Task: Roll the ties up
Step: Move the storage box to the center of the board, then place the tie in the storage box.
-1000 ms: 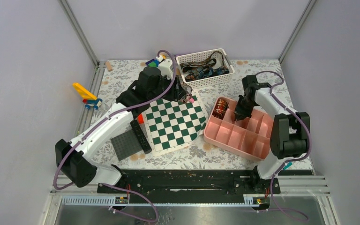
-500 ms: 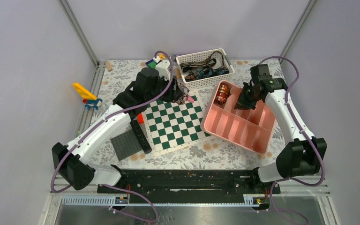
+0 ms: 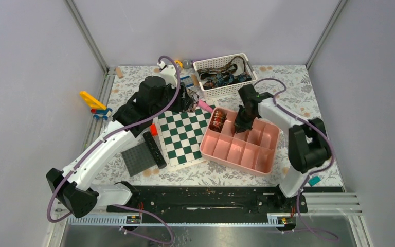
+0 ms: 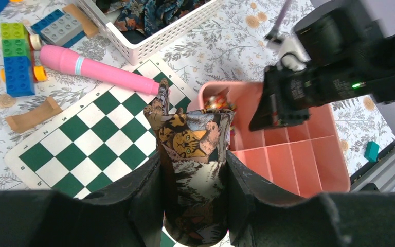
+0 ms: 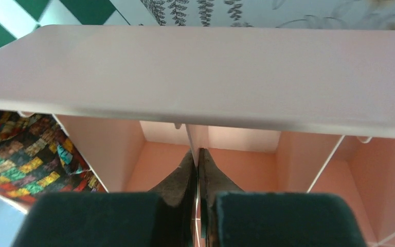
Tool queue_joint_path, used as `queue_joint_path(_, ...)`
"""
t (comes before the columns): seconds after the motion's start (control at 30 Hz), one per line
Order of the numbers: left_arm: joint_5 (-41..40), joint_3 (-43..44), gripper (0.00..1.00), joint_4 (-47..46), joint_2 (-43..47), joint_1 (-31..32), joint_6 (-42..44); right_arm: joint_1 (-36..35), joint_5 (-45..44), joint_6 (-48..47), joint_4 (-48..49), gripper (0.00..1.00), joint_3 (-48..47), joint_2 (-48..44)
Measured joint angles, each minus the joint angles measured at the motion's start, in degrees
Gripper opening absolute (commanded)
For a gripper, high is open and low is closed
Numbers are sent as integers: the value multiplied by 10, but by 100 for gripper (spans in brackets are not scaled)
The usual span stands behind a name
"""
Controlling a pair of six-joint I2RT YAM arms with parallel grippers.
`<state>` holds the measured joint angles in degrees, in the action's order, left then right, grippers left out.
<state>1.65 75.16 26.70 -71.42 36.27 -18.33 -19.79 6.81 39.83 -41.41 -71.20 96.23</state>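
Observation:
A rolled tie with a tan and brown cat print is clamped upright in my left gripper, above the chessboard's right edge. In the top view that gripper hovers by the board's far corner. Another rolled tie, brightly multicoloured, lies in the far-left compartment of the pink divided tray; the same tie shows in the right wrist view. My right gripper is shut on a thin divider wall inside that tray. More ties lie loose in the white basket.
A green and white chessboard lies left of the tray, which overlaps its right edge. A pink cylinder and toy bricks sit near the basket. A black baseplate, a black bar and a yellow toy lie left.
My right gripper has dragged the pink tray leftward, from the right side of the table onto the chessboard's edge. My left arm shifted slightly left, still holding the rolled tie.

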Motion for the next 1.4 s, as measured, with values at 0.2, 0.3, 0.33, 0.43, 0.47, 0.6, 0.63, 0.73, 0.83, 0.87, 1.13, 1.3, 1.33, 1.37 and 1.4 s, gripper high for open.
queue_joint_path(0.2, -17, 0, 40, 8, 13, 0, 4, -35, 6, 19, 37, 46, -3, 73)
queue_joint_path(0.3, -18, -3, 40, 10, 13, 0, 5, -35, 13, 25, 55, 54, -6, 62)
queue_joint_path(0.33, -18, -3, 40, 13, 13, 0, 5, -35, 14, 24, 60, 55, -7, 52)
queue_joint_path(0.43, -16, -3, 40, 24, 13, 0, 5, -33, 12, 21, 58, 55, -19, 4)
queue_joint_path(0.47, -14, -3, 40, 26, 12, 0, 5, -32, 11, 21, 57, 54, -23, -19)
queue_joint_path(0.6, -9, 8, 39, 36, -3, 9, 3, -7, -1, 20, 59, 53, -30, -152)
queue_joint_path(0.63, -8, 13, 40, 36, -10, 13, 2, 7, -2, 20, 57, 53, -30, -189)
queue_joint_path(0.73, -4, 34, 39, 36, -37, 33, -2, 53, -2, 18, 44, 53, -34, -273)
queue_joint_path(0.83, 0, 54, 39, 36, -64, 60, -7, 75, -1, 12, 23, 53, -34, -316)
queue_joint_path(0.87, 2, 59, 39, 36, -73, 70, -9, 79, -1, 11, 18, 53, -31, -326)
queue_joint_path(1.13, 39, 78, 39, 8, -140, 123, -47, 103, -2, 10, -21, 54, 3, -397)
queue_joint_path(1.3, 67, 111, 39, -18, -199, 145, -63, 106, -3, 9, -21, 54, 3, -435)
queue_joint_path(1.33, 73, 114, 39, -23, -208, 148, -66, 106, -3, 9, -21, 54, 3, -439)
queue_joint_path(1.37, 80, 117, 39, -29, -219, 151, -70, 106, -4, 7, -21, 54, 3, -440)
queue_joint_path(1.4, 86, 120, 39, -32, -228, 154, -73, 106, -5, 6, -21, 54, 3, -441)
